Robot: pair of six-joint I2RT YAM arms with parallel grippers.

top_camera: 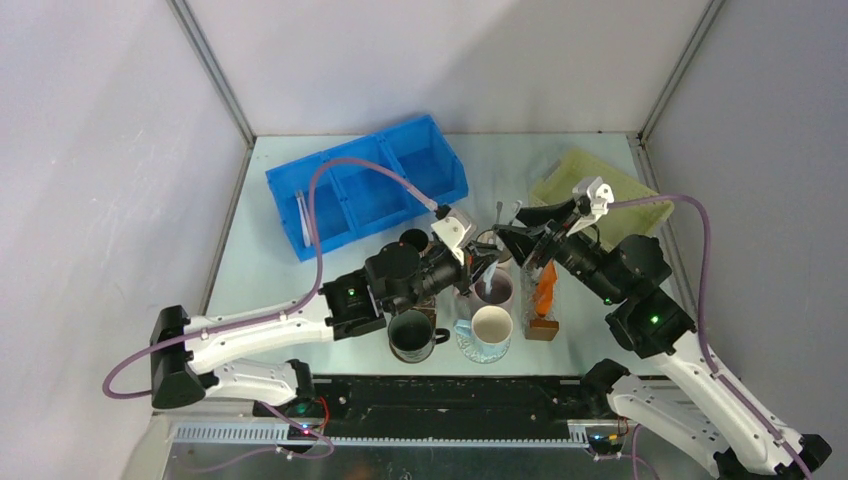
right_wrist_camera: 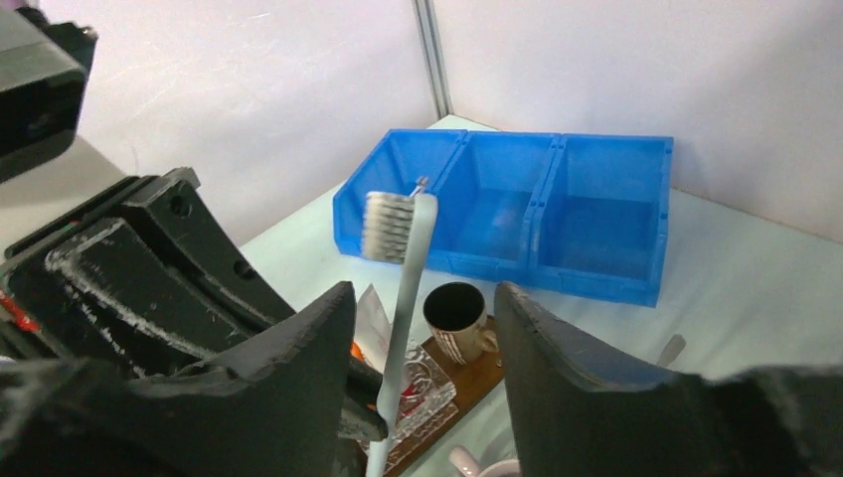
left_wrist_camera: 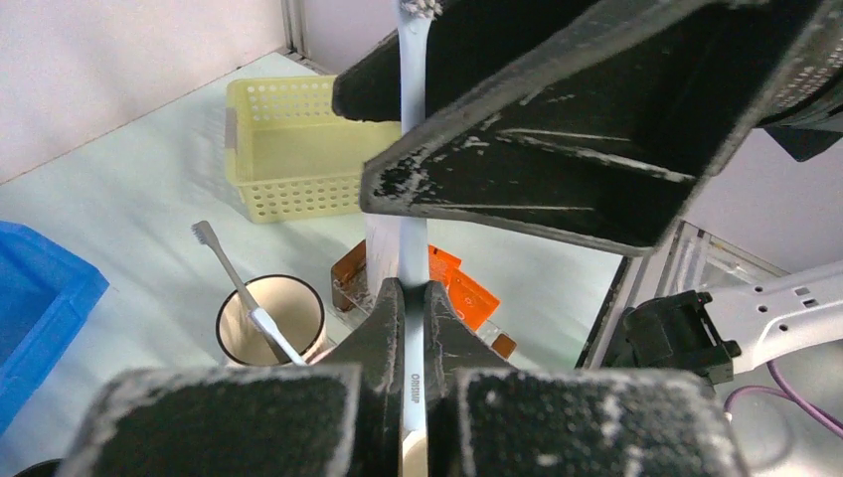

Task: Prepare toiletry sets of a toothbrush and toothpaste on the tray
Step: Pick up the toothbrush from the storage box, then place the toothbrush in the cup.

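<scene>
A: Through the left wrist camera, the left gripper (left_wrist_camera: pixel 416 298) has its jaws clamped shut on the handle of the toothbrush (left_wrist_camera: pixel 413 248), which stands upright with its head toward twelve o'clock. The right gripper (left_wrist_camera: pixel 403 134) straddles the neck higher up.

B: Has it got hold yet?

A: Not by the right wrist camera. Those jaws stand apart, bristles poking up between them, a gap on either side. I'd want the brush centred in that gap before they close, and the left letting go only once the right grips firmly. Otherwise it could drop among the mugs (right_wrist_camera: pixel 457 313).

B: And where is it bound?

A: From overhead, the handover sits mid-table, at twelve o'clock from the mugs. The blue tray (top_camera: pixel 425 162) lies at eleven o'clock, with a second brush (top_camera: pixel 303 220) in its left compartment. The orange toothpaste tubes (top_camera: pixel 545 290) stand at three o'clock from the mugs. A grip on the neck seems best, leaving the handle free to lay flat in the tray.
</scene>
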